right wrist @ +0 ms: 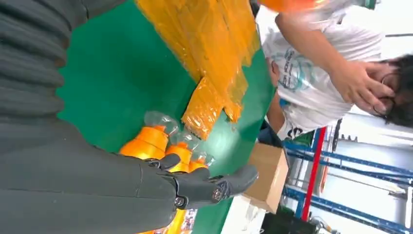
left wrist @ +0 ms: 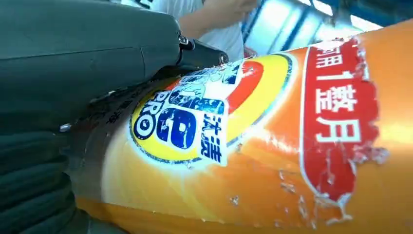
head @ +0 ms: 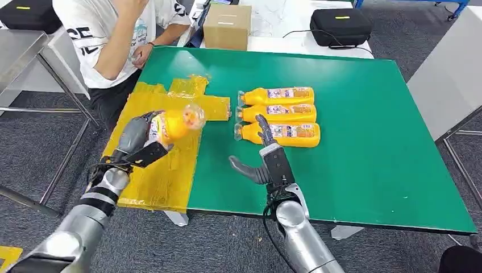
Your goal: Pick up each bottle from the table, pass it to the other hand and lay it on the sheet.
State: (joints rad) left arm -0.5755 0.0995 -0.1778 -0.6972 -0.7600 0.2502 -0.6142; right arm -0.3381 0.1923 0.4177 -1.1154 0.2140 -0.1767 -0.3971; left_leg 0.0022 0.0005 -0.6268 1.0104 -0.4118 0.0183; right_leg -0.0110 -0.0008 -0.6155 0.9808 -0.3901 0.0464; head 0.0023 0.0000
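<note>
The left robot hand (head: 138, 138) grips an orange detergent bottle (head: 177, 123) around its labelled body and holds it above the yellow sheet (head: 165, 165), clear of the surface, with its clear cap end pointing toward the middle of the table (head: 369, 142). In the left wrist view the same bottle (left wrist: 272, 146) lies right against the grey thumb, its scuffed label showing a blue and yellow round logo and a red panel with white characters. The right robot hand (head: 262, 159) holds nothing: it hovers over the green tabletop with its fingers spread, one dark finger reaching up to the near side of the closest of three orange bottles (head: 279, 112), though whether it touches cannot be told. Those three bottles lie on their sides in a tight row, parallel and touching one another, caps pointing toward the sheet, just to the right of it. In the right wrist view their capped necks (right wrist: 165, 146) show beyond the hand's open fingers (right wrist: 214, 187). The sheet covers the table's left part and is wrinkled, with a smaller patch jutting toward the bottles. A person in a white printed T-shirt (head: 108, 34) sits at the far left corner of the table. Beyond the far edge stand a cardboard box (head: 227, 26) and a black zip case (head: 340, 26) on a white surface.
</note>
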